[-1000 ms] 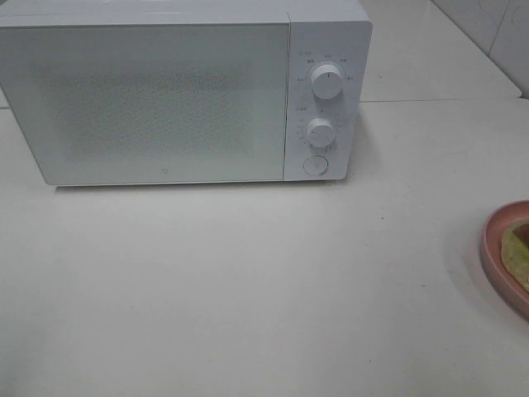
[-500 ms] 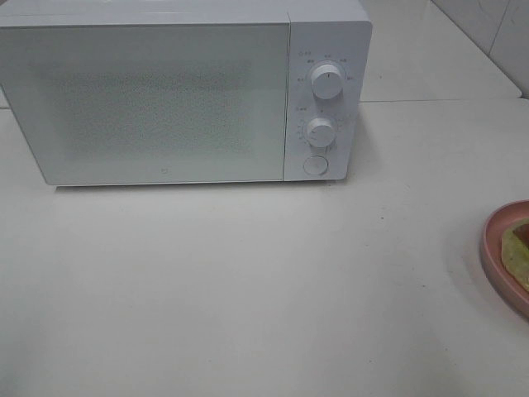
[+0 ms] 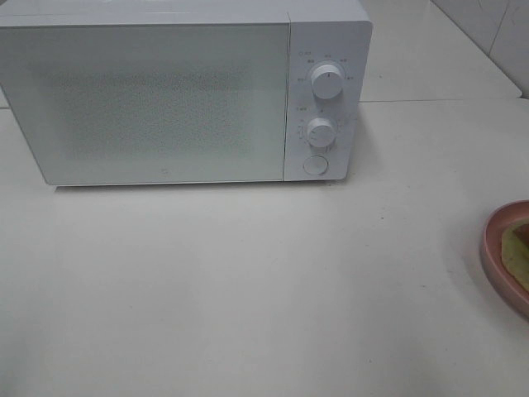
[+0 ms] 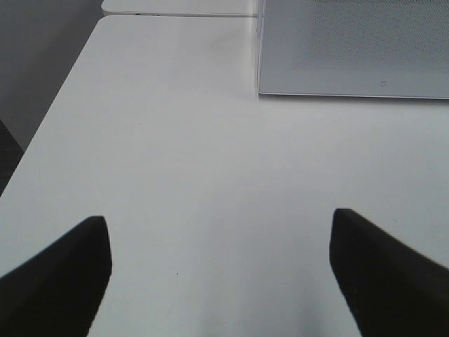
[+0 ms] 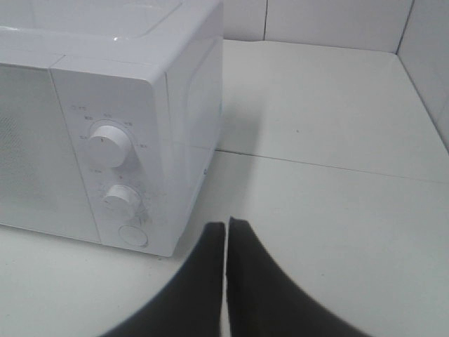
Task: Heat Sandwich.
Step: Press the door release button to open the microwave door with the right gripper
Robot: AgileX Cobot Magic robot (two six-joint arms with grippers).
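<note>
Door-opening step, I'd say: white box microwave [image 3: 165, 99] is shut, with the white-bread lettuce sandwich [image 3: 521, 256] on a round pink plate [image 3: 500, 248] well right of it. Left claw [image 4: 219, 221] is spread and empty; right claw [image 5: 226, 228] is pressed together and empty, near the microwave's knobs. Next move probably needs a straight poke on its round button [image 3: 315, 165].

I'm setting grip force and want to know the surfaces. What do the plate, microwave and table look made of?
Plate: pink, even colour, dull sheen, so plastic or glazed ceramic; I cannot tell which.
Microwave: smooth white shell with a soft gloss, likely painted metal or plastic; the door looks like speckled frosted glass.
Table: white, smooth, faintly reflective, so probably a hard laminate or stone-like top.
</note>
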